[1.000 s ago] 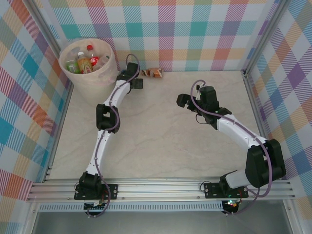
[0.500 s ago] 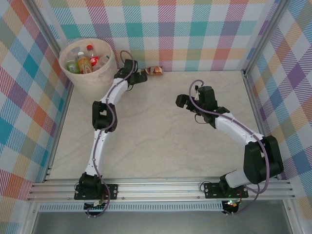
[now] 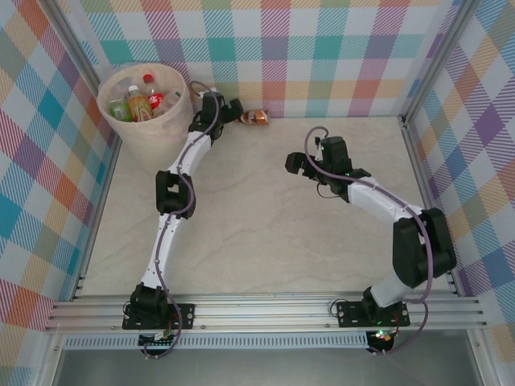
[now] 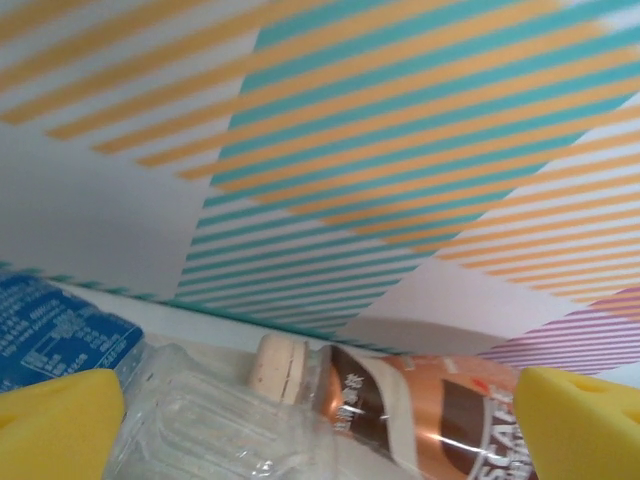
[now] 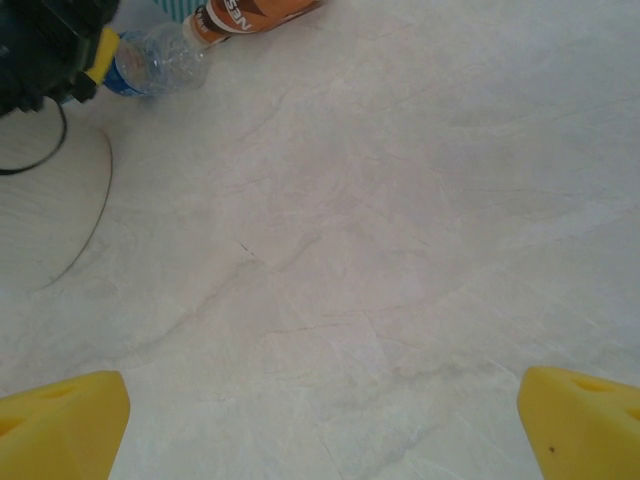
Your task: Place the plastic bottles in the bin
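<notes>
Your left end effector (image 4: 320, 425) stands wide open and grips nothing. Its yellow fingertips (image 4: 58, 428) are still above and short of two plastic bottles lying at the foot of the plaid back wall (image 4: 400, 150). Nearest you is a crumpled clear bottle with a blue label (image 4: 205, 430), and just to its right lies a brown-labelled bottle (image 4: 425, 405) with a cream cap. Both lie ahead of the fingers, so pick one: centre on the clear bottle's body, come down close to the worktop (image 3: 257, 233) and close across its width, not on its neck. The thin plastic will likely give, so expect it to squash and perhaps slip. The wall leaves little room to push forward. The bin (image 3: 157, 135) stands just to the left of this arm, already holding several bottles (image 3: 141, 103), and its rim is the thing to clear on the lift. Your right end effector (image 5: 320, 425) is open too and hangs over bare worktop, well apart from the work.
</notes>
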